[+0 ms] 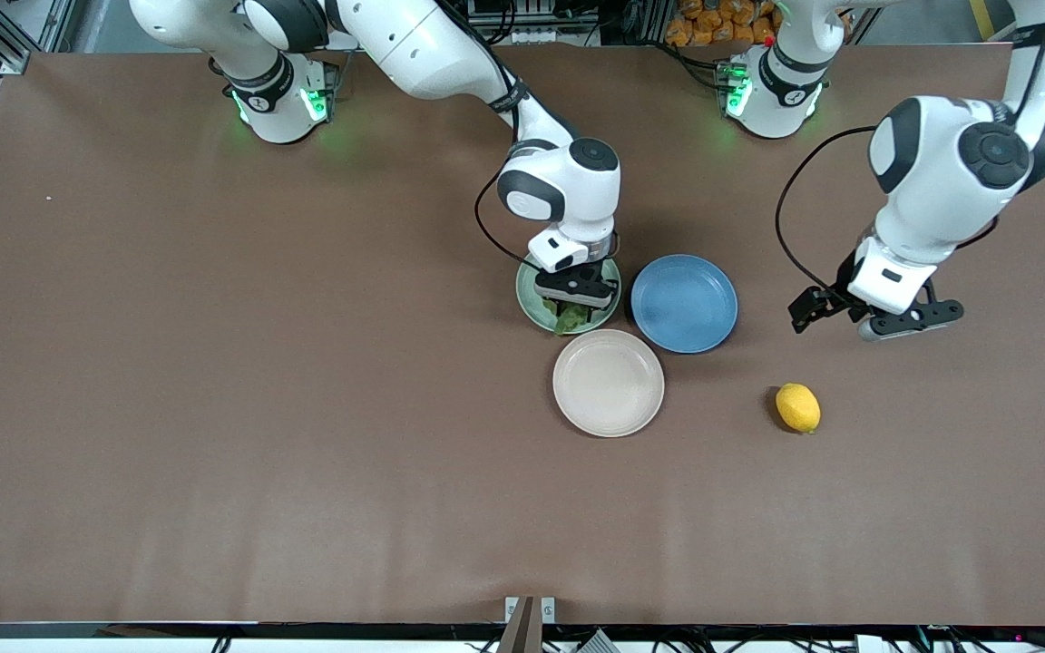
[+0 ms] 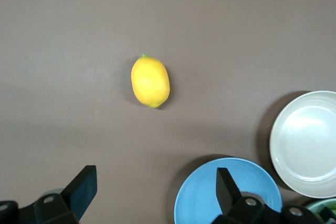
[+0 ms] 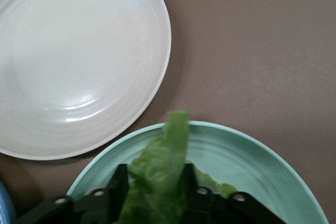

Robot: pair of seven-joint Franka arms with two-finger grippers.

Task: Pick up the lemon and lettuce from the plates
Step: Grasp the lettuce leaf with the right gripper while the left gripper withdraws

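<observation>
The right gripper (image 1: 577, 304) sits low over the mint plate (image 1: 530, 304), fingers pinching the lettuce (image 3: 157, 179) so the leaf can be lifted clear. The lemon (image 1: 797, 407) lies on the bare table near the left arm's end, off the beige plate (image 1: 609, 383). The left gripper (image 1: 854, 317) hangs above the table, fingers spread and empty, beside the blue plate (image 1: 684, 303).

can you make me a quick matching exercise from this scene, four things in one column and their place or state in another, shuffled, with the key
Things:
1. lemon
2. lettuce
3. beige plate
4. left gripper

Places or states:
A. gripped between the right gripper's fingers over the mint green plate
B. open, over bare table
C. lying on the table, off any plate
D. holding nothing

Pairs: 1-C, 2-A, 3-D, 4-B
</observation>
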